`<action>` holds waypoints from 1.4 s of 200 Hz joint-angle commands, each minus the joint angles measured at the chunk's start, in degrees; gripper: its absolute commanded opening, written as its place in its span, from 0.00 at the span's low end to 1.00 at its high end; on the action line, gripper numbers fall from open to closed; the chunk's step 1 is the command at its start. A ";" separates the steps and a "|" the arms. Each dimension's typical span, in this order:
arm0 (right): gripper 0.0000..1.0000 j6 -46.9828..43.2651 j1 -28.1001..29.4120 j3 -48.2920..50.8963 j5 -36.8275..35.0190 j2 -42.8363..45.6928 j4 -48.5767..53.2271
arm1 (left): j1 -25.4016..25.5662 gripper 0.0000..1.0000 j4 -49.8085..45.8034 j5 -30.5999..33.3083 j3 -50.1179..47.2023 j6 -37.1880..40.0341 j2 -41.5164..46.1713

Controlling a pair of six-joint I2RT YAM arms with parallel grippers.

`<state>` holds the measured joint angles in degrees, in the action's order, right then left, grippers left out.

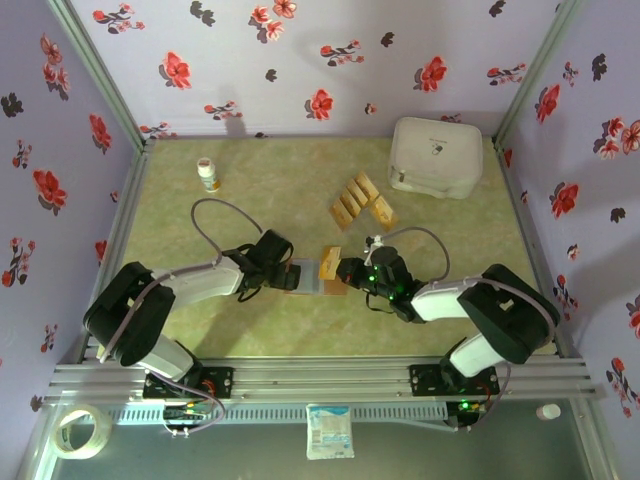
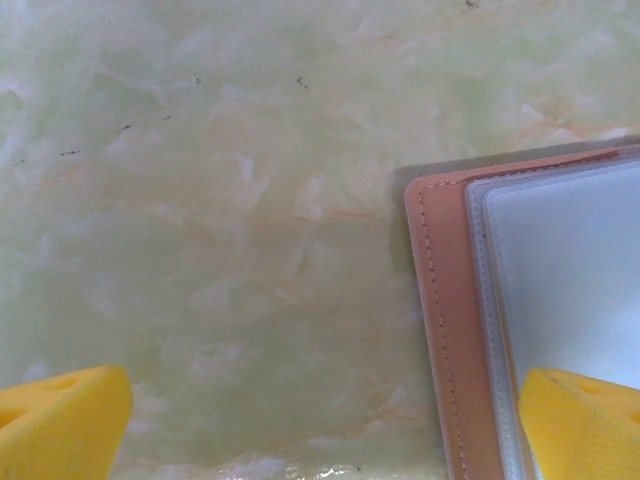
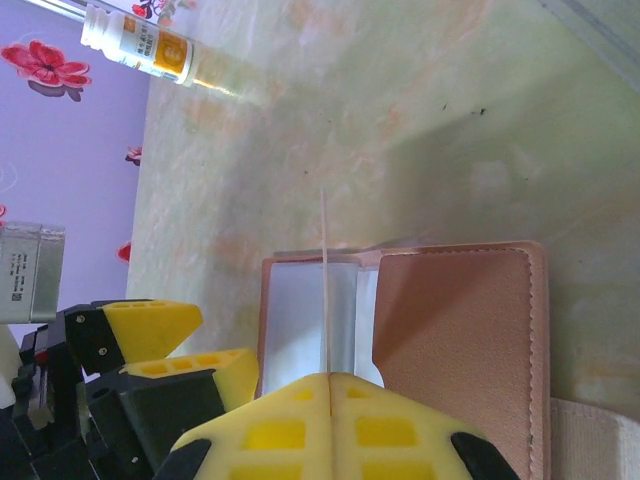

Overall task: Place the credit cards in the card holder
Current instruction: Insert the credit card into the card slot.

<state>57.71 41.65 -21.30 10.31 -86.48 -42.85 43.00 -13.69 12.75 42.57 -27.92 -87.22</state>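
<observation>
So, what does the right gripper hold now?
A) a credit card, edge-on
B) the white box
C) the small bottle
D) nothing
A: the right gripper is shut on a thin credit card, seen edge-on over the open card holder.

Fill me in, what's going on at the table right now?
The right tool is shut on one credit card, holding it on edge over the clear sleeve of the open card holder. The left tool stands open at the holder's other side, one finger over its edge. The other cards lie bunched farther back, not yet loaded.
</observation>
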 commanded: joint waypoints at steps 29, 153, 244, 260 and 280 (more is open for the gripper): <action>0.00 1.59 0.36 0.68 1.08 -3.06 -5.59 | 0.47 0.99 -0.51 2.39 -1.13 -0.95 -1.01; 0.00 3.27 0.36 0.85 2.38 -8.40 -11.50 | 0.50 0.99 -0.54 3.24 -1.69 -1.43 -1.37; 0.00 5.20 0.36 2.04 3.77 -11.95 -17.21 | 0.50 0.99 -0.35 3.22 -1.88 -1.52 -1.55; 0.00 5.20 0.30 2.48 3.69 -12.17 -17.75 | 0.50 0.99 -0.33 3.24 -1.96 -1.49 -1.61; 0.00 5.14 0.36 2.76 3.69 -12.31 -17.79 | 0.55 0.99 -0.37 3.22 -1.88 -1.52 -1.55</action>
<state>62.22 41.65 -19.46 13.78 -97.65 -58.72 43.13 -13.67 14.55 41.50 -28.56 -87.81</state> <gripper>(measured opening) 0.040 0.992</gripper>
